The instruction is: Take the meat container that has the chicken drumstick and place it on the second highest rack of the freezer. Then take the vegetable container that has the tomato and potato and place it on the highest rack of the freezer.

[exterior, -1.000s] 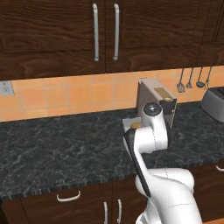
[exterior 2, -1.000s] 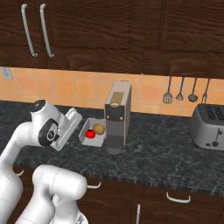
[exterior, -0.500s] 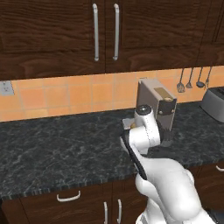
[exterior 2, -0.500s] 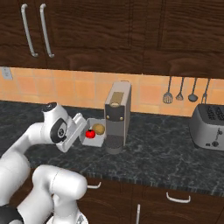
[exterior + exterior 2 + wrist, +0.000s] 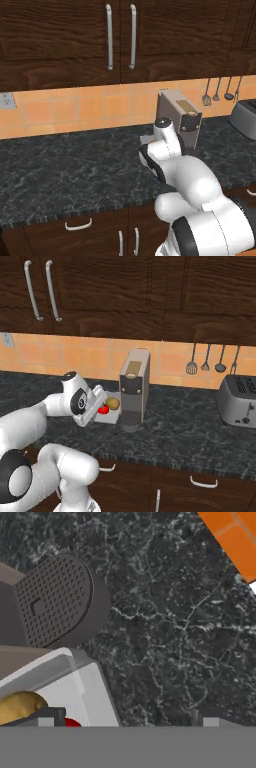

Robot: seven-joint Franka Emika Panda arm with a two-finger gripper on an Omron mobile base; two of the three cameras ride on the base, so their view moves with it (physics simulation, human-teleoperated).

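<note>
**Gripper drawn in over the tray, nothing gripped yet**

Over the last second, swung forward and down from a spot left of the tray (image 5: 112,416) to hang right at its near-left corner; elbow folded lower over the counter (image 5: 190,436) front edge; cabinets and wall unchanged in both base views, so no drive, only an arm move.

Gripper (image 5: 99,404) spread as wide as it goes, as it was a second ago; in the hand view tips far apart at the bottom, gripper (image 5: 127,722) straddling the tray (image 5: 80,687) corner, one tip above the tray's inside, the other above bare counter (image 5: 175,637); no contact to be made out, nothing pinched.

Tray resting on the counter about midway between front edge and wall, just beside the coffee machine (image 5: 133,387) on its left as seen from the right base view; whether touching it, cannot tell. Tomato (image 5: 103,410) and potato (image 5: 114,403) inside, side by side, potato nearer the machine; both peeking in at the hand view's lower left, potato (image 5: 17,707) and a sliver of tomato (image 5: 73,723).

Meaning for the task, as a judgement: approach to the vegetable half nearly complete; next, likely a short drop to bring one tip inside the wall and one outside, then a squeeze on the rim. Risks: thin low wall, easy to slip off; tray tipping and rolling its load; machine close on the far side, little room to shift.
</note>
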